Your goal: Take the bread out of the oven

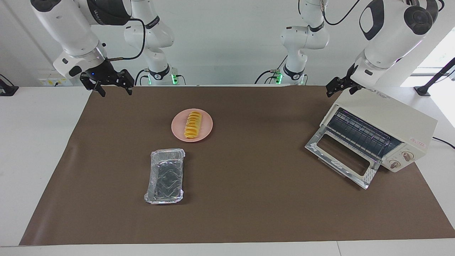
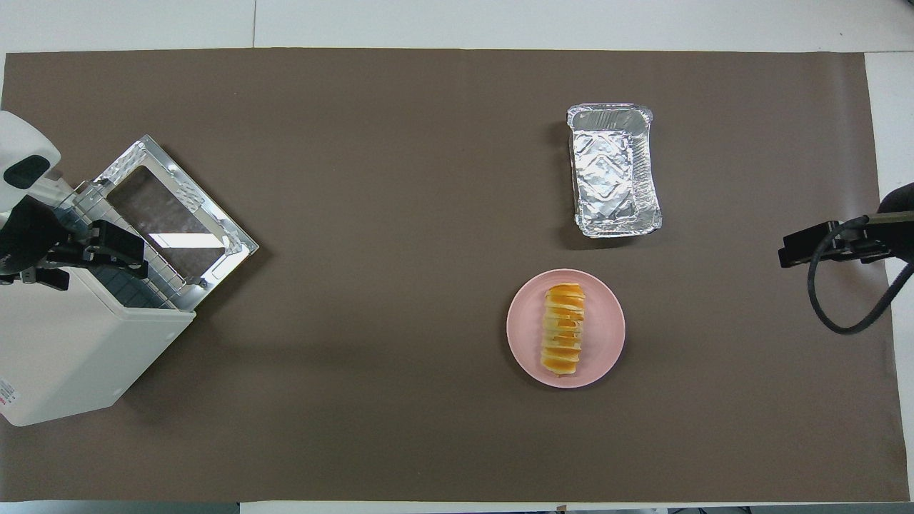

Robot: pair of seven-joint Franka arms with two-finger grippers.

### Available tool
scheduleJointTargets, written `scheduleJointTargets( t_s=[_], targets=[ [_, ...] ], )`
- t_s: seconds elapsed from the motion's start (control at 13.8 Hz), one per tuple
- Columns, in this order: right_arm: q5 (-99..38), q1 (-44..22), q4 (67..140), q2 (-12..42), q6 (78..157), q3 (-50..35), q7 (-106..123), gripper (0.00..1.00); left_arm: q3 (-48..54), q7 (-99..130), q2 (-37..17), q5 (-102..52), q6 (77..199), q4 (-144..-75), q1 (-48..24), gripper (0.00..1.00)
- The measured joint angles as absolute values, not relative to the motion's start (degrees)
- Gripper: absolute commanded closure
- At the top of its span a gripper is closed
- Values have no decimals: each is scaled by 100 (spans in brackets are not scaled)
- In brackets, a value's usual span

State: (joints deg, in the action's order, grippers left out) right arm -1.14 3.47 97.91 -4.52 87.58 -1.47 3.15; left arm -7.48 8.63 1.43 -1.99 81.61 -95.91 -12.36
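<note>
The bread (image 1: 192, 124) (image 2: 563, 328), a ridged golden-yellow loaf, lies on a pink plate (image 1: 206, 127) (image 2: 603, 335) in the middle of the brown mat. The cream-white oven (image 1: 398, 117) (image 2: 78, 357) stands at the left arm's end of the table. Its glass door (image 1: 339, 156) (image 2: 171, 214) is dropped open and its wire rack (image 1: 359, 133) looks bare. My left gripper (image 1: 340, 89) (image 2: 132, 257) is open and empty, raised over the oven's top edge above the doorway. My right gripper (image 1: 114, 89) (image 2: 792, 250) is open and empty, raised over the mat's edge at the right arm's end.
An empty silver foil tray (image 1: 165, 176) (image 2: 613, 171) lies on the mat, farther from the robots than the plate. The brown mat (image 1: 249, 199) covers most of the white table.
</note>
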Motion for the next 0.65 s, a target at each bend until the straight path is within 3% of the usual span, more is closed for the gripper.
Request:
scheduleJointTargets(
  t_s=[0.65],
  targets=[
    [81, 410, 9648, -387, 8808, -171, 324, 0, -748, 863, 143, -199, 8161, -9591, -1236, 0]
  ],
)
